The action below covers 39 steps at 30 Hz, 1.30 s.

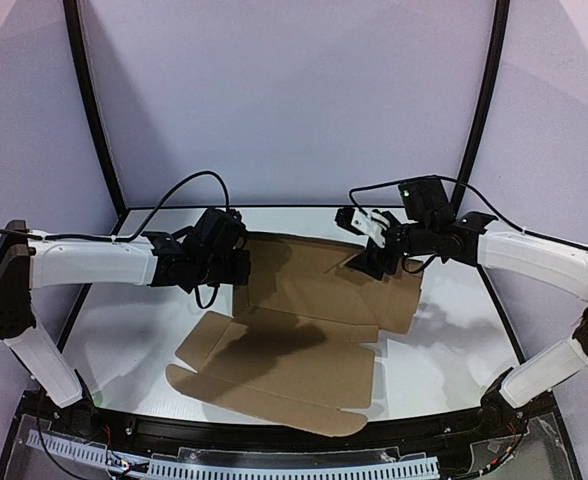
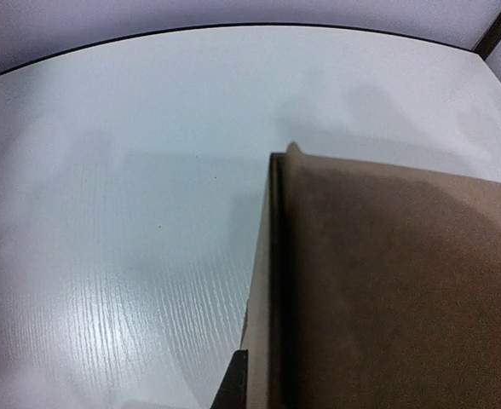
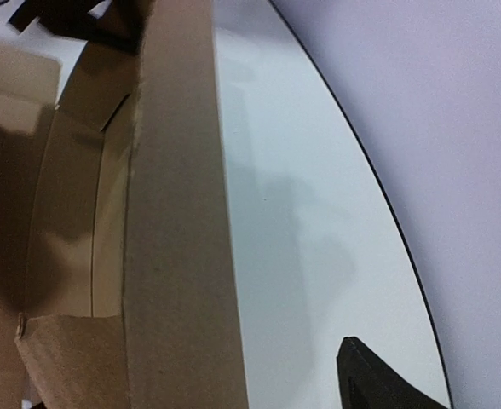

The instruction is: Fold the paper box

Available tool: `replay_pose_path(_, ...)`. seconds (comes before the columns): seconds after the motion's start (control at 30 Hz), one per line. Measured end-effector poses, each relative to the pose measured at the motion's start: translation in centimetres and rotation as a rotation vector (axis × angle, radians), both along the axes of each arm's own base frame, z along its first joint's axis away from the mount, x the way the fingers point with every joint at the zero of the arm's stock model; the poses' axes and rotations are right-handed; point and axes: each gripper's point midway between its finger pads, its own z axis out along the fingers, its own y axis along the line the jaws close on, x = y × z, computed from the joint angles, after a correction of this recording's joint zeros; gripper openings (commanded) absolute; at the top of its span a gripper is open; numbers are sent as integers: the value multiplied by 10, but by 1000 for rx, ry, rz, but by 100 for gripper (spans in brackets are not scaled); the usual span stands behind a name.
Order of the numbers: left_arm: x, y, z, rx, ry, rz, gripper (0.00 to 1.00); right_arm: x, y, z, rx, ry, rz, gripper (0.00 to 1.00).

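Right wrist view puts the brown die-cut cardboard paper box (image 3: 174,213) at nine o'clock of the right gripper (image 1: 372,262), jaws parted, empty.

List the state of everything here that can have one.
paper box: partly folded, far walls raised, near panels lying flat.
left gripper: shut on the box's left wall.
right gripper: open, beside the box's right wall.
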Motion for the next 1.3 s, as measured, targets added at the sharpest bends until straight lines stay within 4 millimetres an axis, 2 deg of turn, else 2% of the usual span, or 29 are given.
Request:
replay_pose_path(0.1, 2, 3, 3, -19, -3, 47, 1, 3, -5, 10, 20, -31, -45, 97)
replay_pose_path(0.23, 7, 7, 10, -56, -14, 116, 1, 4, -24, 44, 89, -106, -161, 98)
replay_pose_path(0.4, 15, 20, 11, -94, -13, 208, 1, -5, -71, 112, 295, -202, -364, 98)
replay_pose_path(0.47, 19, 28, 12, -116, -12, 244, 1, -8, -91, 132, 389, -205, -453, 98)
replay_pose_path(0.53, 21, 37, 13, -139, -14, 277, 1, -8, -114, 141, 476, -170, -565, 98)
replay_pose_path(0.63, 22, 53, 17, -184, -29, 328, 1, -6, -140, 128, 552, -47, -732, 98)
replay_pose_path(0.8, 18, 65, 33, -286, -90, 365, 1, -6, -160, 72, 635, 254, -937, 98)
replay_pose_path(0.9, 15, 69, 48, -368, -142, 367, 1, -7, -157, 32, 719, 470, -970, 98)
replay_pose_path(0.97, 15, 69, 59, -419, -179, 360, 1, -11, -147, 6, 756, 612, -947, 98)
replay_pose_path(1.03, 15, 68, 70, -460, -209, 353, 1, -18, -130, -8, 778, 724, -884, 98)
replay_pose_path(1.1, 16, 67, 80, -495, -235, 346, 1, -22, -117, -7, 805, 784, -810, 98)
replay_pose_path(1.3, 18, 59, 97, -561, -266, 314, 1, -26, -91, 32, 921, 779, -574, 98)
